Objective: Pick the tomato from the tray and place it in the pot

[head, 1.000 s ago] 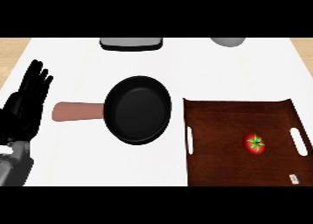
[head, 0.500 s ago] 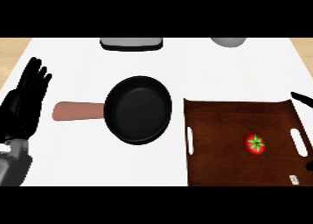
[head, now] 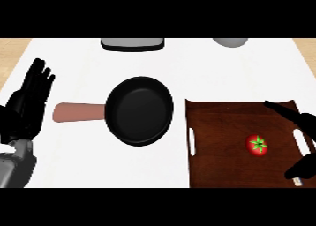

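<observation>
Tomato [head: 257, 145], round, on flat brown tray [head: 220, 167]

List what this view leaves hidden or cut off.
Head view, the only one:
- Right hand: cut off by the right edge; only fingers and thumb show.
- Tray: right handle slot and near right corner partly hidden by the right hand.
- Dark grey thing and pale grey thing at the counter's far side: cut off by the top edge, so what they are cannot be told.
</observation>
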You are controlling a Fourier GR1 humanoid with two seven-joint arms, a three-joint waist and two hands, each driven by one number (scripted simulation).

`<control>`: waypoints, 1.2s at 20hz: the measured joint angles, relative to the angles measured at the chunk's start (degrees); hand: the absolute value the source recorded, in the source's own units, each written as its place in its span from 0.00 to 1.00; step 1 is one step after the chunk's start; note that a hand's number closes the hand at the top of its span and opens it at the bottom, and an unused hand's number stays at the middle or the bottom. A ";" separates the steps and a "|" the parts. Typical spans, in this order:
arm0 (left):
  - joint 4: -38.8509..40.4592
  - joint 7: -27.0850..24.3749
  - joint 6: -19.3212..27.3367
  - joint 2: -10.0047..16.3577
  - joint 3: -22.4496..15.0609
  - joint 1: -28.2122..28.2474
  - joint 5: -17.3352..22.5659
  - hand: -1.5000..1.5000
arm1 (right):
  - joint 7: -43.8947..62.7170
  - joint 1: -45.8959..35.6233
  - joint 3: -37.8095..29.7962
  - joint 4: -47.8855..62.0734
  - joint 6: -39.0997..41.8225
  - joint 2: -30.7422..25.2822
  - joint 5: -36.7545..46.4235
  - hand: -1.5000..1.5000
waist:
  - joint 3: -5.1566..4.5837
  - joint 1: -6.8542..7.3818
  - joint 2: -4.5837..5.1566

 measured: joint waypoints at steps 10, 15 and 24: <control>-0.88 1.21 -2.23 -2.58 2.49 0.48 -2.63 0.50 | 5.26 2.74 0.59 -1.33 -0.20 6.59 10.02 0.00 | 0.03 0.05 0.02; -0.56 0.97 -3.37 -4.28 3.68 0.36 -4.11 0.50 | 3.31 1.55 0.19 3.07 -0.78 9.84 15.02 0.00 | 0.03 0.10 0.05; -0.85 1.20 -5.55 -6.49 6.05 0.86 -6.65 0.50 | 0.19 1.01 -1.69 7.84 -1.66 14.37 21.86 0.00 | 0.03 0.10 0.04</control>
